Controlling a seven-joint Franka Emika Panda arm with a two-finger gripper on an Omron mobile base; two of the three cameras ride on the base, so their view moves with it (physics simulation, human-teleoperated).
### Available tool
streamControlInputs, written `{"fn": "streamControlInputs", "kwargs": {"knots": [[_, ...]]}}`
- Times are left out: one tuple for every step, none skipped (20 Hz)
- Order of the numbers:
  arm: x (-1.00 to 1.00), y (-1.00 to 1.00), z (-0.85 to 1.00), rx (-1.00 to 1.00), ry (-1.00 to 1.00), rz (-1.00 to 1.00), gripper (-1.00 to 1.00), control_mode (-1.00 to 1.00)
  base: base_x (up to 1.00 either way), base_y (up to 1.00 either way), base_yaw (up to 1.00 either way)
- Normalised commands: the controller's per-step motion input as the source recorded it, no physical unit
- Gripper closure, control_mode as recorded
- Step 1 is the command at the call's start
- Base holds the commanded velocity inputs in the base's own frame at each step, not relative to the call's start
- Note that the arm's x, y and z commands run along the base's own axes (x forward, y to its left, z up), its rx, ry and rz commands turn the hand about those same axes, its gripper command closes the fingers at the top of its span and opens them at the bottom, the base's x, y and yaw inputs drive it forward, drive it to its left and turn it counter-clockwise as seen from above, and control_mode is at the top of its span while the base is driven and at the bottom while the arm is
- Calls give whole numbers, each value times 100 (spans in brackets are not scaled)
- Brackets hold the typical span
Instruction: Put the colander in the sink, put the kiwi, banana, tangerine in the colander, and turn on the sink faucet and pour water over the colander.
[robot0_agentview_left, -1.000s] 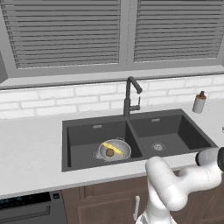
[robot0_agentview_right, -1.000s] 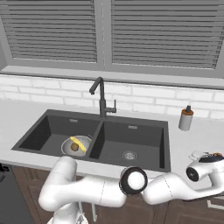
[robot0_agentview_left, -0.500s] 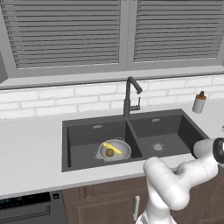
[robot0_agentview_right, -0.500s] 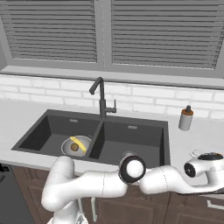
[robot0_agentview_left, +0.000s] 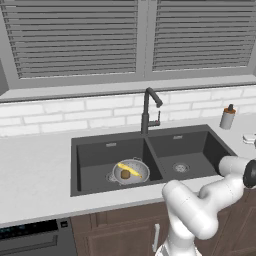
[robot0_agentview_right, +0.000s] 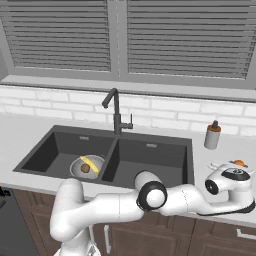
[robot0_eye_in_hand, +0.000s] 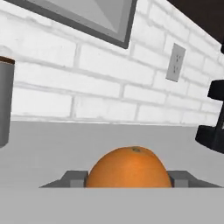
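The tangerine is held above the counter between my gripper's two fingertips, which press against its sides. From the right base view the tangerine is an orange spot at the hand, and the gripper hangs over the counter right of the sink. The colander rests in the left basin of the sink, holding the banana and the kiwi. The colander, banana and kiwi look the same from the right side. Between the basins stands the sink faucet.
A soap bottle stands on the counter behind the hand, and also appears at the left edge of the hand view. The brick wall carries an outlet. A dark object sits at the right.
The jaws have closed in from wide open onto the tangerine. The arm has lifted and moved the hand a little to the left; colander, banana and kiwi lie as before.
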Motion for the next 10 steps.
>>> {"fn": "streamControlInputs", "kwargs": {"knots": [[0,0,5,3,0,100,100,-100,0,0,0],[0,0,7,3,0,100,100,-100,0,0,0],[0,0,11,1,-3,100,100,-100,0,0,0],[0,0,16,0,-4,100,100,-100,0,0,0],[0,0,27,0,-5,100,100,-100,0,0,0],[0,0,33,0,-5,100,100,-100,0,0,0],[0,0,39,0,-8,99,100,-100,0,0,0],[0,0,46,0,-12,95,100,-100,0,0,0],[0,0,54,-1,-15,90,100,-100,0,0,0],[-1,0,65,-5,-21,85,100,-100,0,0,0]]}}
